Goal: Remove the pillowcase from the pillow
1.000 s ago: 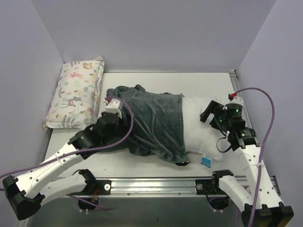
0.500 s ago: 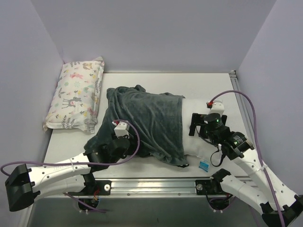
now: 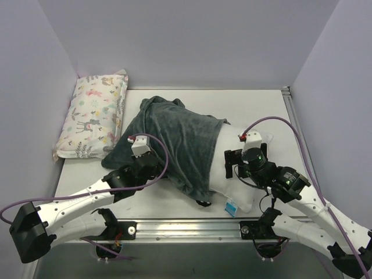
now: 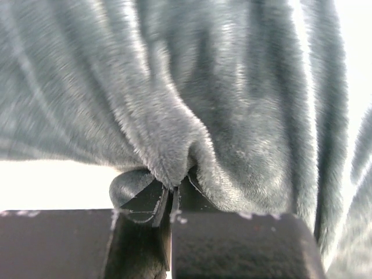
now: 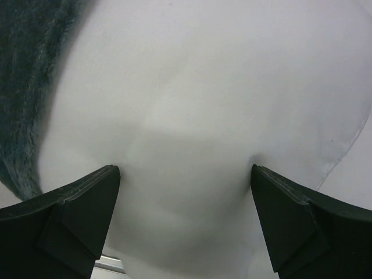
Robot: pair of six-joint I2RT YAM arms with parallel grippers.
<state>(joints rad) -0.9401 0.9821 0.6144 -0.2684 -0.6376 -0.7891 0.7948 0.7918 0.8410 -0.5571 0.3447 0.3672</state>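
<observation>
The pillowcase (image 3: 174,136) shows its plush dark grey side and covers the left part of the white pillow (image 3: 231,142), which sticks out on the right. My left gripper (image 3: 156,164) is at the cover's near left edge. In the left wrist view it (image 4: 170,195) is shut on a pinched fold of the pillowcase (image 4: 174,116). My right gripper (image 3: 228,165) stands open on the bare pillow, just right of the cover's edge. In the right wrist view its (image 5: 185,174) two fingertips press into the pillow (image 5: 203,87), with the pillowcase (image 5: 29,70) at the left. A small blue tag (image 3: 231,206) hangs at the pillow's near edge.
A smaller pastel animal-print pillow (image 3: 93,116) lies at the table's far left. Lilac walls close in the back and both sides. A metal rail (image 3: 192,224) runs along the near edge. Purple cables loop over both arms.
My left gripper has closed on the cover's near edge, and the fabric has bunched up toward the back left. My right gripper moved left and down onto the pillow, which shifted toward the near edge.
</observation>
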